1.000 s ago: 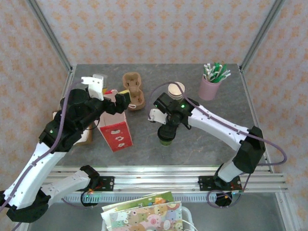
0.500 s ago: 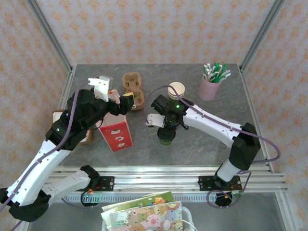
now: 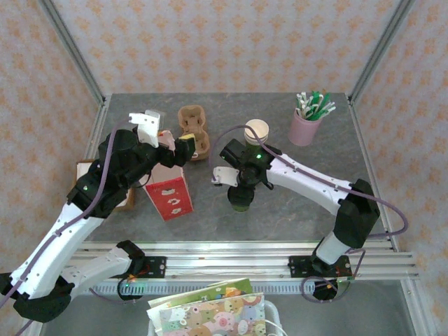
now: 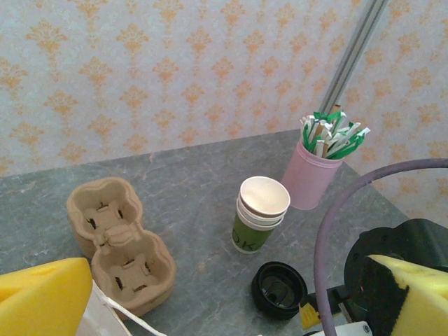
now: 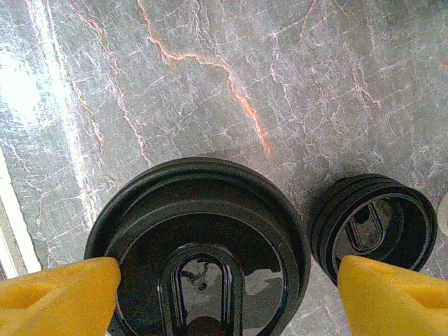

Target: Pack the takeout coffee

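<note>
The takeout coffee (image 3: 240, 203), a green cup with a black lid (image 5: 199, 238), stands on the table in front of centre. My right gripper (image 3: 241, 187) hangs straight above it, open. Its yellow fingertips (image 5: 59, 294) straddle the lid; the left one overlaps the rim and the right one stands a gap away. My left gripper (image 3: 168, 136) is open over the top of the red paper bag (image 3: 169, 192), with nothing between its yellow fingers (image 4: 42, 297).
A loose black lid (image 5: 374, 224) lies just beside the coffee. A stack of lidless green cups (image 4: 260, 213), a cardboard cup carrier (image 4: 119, 245) and a pink holder of stirrers (image 3: 306, 126) stand further back. A brown box (image 3: 122, 199) sits at the left edge.
My left arm has barely moved over the bag. The right wrist has shifted slightly left above the coffee, which stays put.
</note>
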